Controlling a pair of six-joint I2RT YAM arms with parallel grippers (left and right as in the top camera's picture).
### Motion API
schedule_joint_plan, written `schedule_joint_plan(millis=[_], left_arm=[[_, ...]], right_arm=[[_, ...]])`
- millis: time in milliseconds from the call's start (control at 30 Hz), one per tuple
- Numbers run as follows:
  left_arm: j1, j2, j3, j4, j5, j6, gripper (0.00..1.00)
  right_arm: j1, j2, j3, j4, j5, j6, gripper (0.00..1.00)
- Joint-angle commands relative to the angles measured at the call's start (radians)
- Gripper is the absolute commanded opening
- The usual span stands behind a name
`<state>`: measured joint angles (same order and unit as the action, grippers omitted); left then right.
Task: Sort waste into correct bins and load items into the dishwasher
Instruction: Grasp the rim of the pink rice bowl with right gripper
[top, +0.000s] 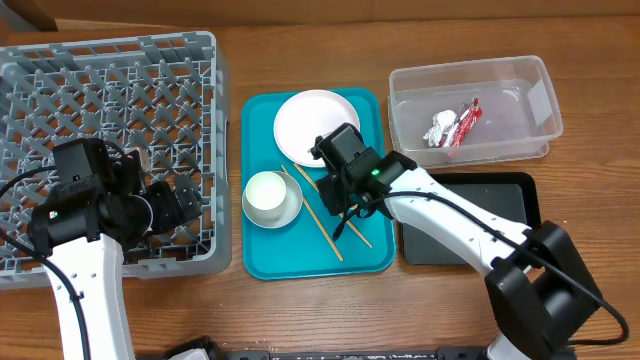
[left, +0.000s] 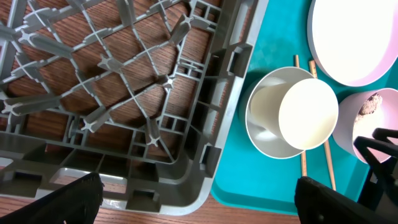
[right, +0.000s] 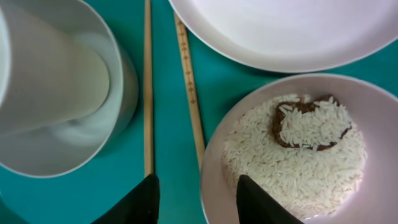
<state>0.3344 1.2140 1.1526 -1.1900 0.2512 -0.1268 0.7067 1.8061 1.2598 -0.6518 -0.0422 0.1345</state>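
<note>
My right gripper (right: 196, 199) (top: 345, 195) is open and straddles the near rim of the pale pink bowl (right: 214, 155). One finger is over the rice (right: 298, 162) and the other over the teal tray. A brown lump (right: 280, 121) lies in the rice. The arm hides the bowl in the overhead view. The white plate (top: 315, 120), the white cup (top: 267, 192) lying in the grey bowl (top: 285, 212) and two chopsticks (top: 325, 225) are on the tray. My left gripper (left: 199, 202) (top: 185, 205) is open and empty over the front right corner of the dish rack (top: 100, 60).
The teal tray (top: 260, 255) lies between the rack and the bins. The clear tub (top: 400, 100) at the back right holds the red wrapper (top: 467, 122) and the silvery wrapper (top: 440, 128). The black tray (top: 500, 190) lies in front of it, partly under my right arm.
</note>
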Motion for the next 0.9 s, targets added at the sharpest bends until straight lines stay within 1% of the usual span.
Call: schedule_joint_plan(millis=[0, 233, 367, 433, 467, 500, 600, 700, 867], left_arm=[[-0.002, 0.001, 0.023, -0.003, 0.008, 0.019, 1.0], [-0.002, 0.001, 0.023, -0.003, 0.008, 0.019, 1.0], [-0.002, 0.001, 0.023, -0.003, 0.008, 0.019, 1.0], [-0.002, 0.001, 0.023, -0.003, 0.008, 0.019, 1.0], [-0.002, 0.001, 0.023, -0.003, 0.008, 0.019, 1.0], [-0.002, 0.001, 0.023, -0.003, 0.008, 0.019, 1.0], [-0.002, 0.001, 0.023, -0.003, 0.008, 0.019, 1.0], [-0.002, 0.001, 0.023, -0.003, 0.008, 0.019, 1.0], [-0.002, 0.001, 0.023, -0.003, 0.008, 0.019, 1.0]], right_arm=[[-0.001, 0.045, -0.011, 0.008, -0.005, 0.0, 0.36], [-0.001, 0.082, -0.011, 0.018, -0.005, 0.004, 0.28], [-0.001, 0.111, -0.011, 0.012, -0.006, 0.027, 0.27], [-0.001, 0.124, -0.011, 0.009, -0.027, 0.026, 0.21], [-0.001, 0.125, -0.011, 0.007, -0.03, 0.027, 0.13], [-0.001, 0.124, -0.009, 0.008, -0.029, 0.027, 0.11], [-0.001, 0.122, 0.005, 0.0, -0.029, 0.034, 0.1], [-0.001, 0.11, 0.037, -0.034, -0.01, 0.034, 0.04], [-0.002, 0.063, 0.134, -0.124, 0.023, 0.033, 0.04]])
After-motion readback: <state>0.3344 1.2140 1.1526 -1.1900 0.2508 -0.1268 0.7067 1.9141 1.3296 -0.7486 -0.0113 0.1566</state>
